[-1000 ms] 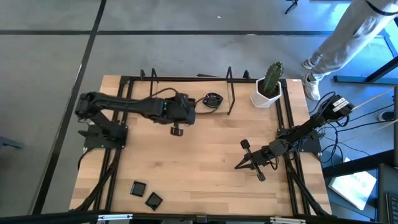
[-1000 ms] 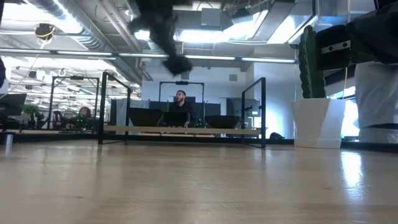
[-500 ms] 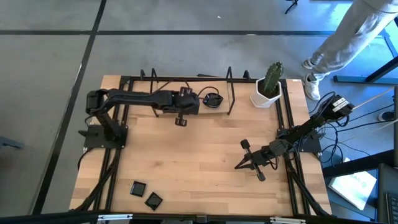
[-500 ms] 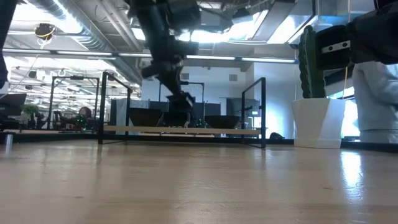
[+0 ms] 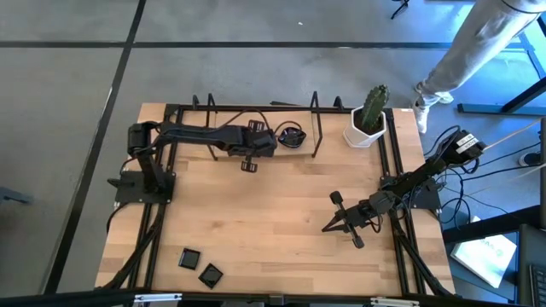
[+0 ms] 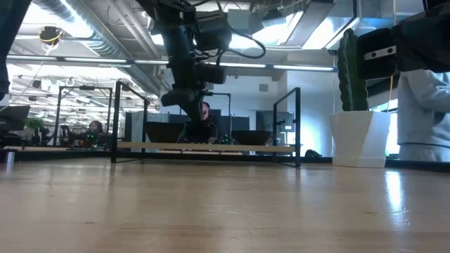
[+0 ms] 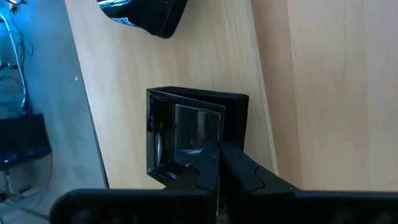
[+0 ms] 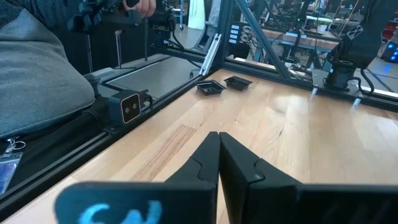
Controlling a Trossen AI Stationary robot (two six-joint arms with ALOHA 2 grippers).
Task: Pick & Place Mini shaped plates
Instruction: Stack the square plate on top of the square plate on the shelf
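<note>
Pale wood table, black frame rails; open workshop room behind. Left hand fingers closed, holding nothing, tips right at stack of square black plates near table's far edge. Right hand closed, empty, parked right side. Two plates near corner.

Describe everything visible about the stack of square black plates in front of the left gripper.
The stack of square plates is glossy black, several thin raised-rim squares nested together, their edges showing as layers along one side. It sits on a raised wooden shelf near the table's far edge, beside a rounded black dish. The left gripper, fingers shut, is right at the stack; whether it touches it cannot be told.
</note>
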